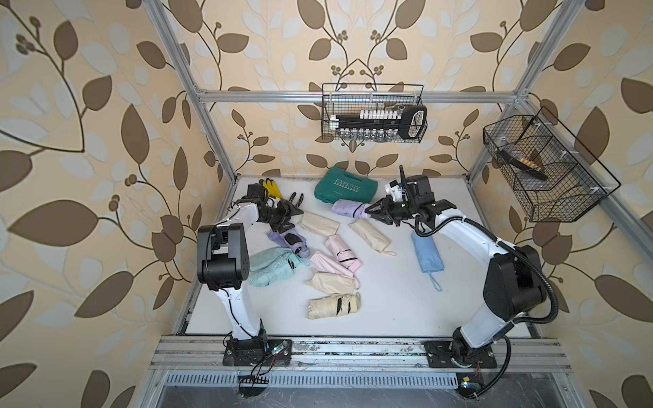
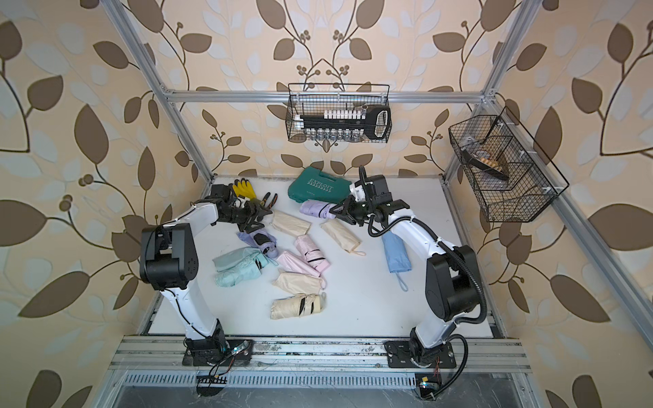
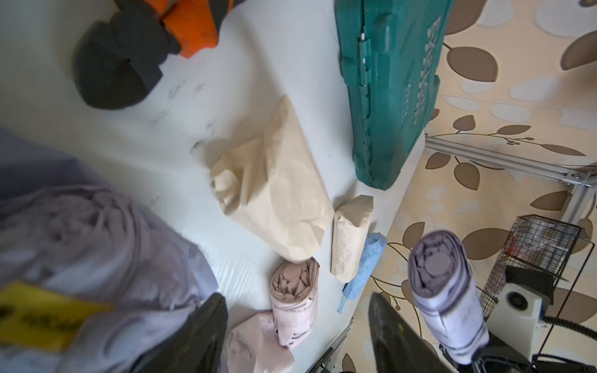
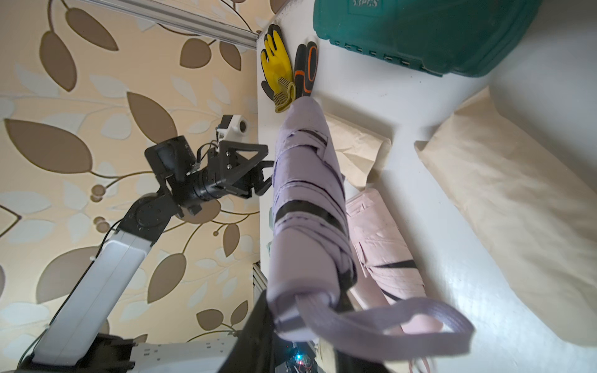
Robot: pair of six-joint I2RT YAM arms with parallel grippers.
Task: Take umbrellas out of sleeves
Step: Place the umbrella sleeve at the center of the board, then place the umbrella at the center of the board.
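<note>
Inside right gripper [image 1: 369, 212]: lilac umbrella [image 1: 348, 208], bunched pleats, black strap.

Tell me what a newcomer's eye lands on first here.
The right gripper holds a lilac umbrella aloft near the green case. Pastel pieces litter the white table, among them a strapped cream umbrella and a blue sleeve. The left gripper hangs open at back left.

far centre: we see a green case [image 1: 344, 189] (white lettering on its lid) lying on the white table [image 1: 388, 303] | far left: we see yellow gloves [image 1: 271, 188], orange-black pliers [image 1: 297, 199] just beside | far wall: wire basket [image 1: 328, 113] hung | right wall: second wire basket [image 1: 572, 197]
</note>
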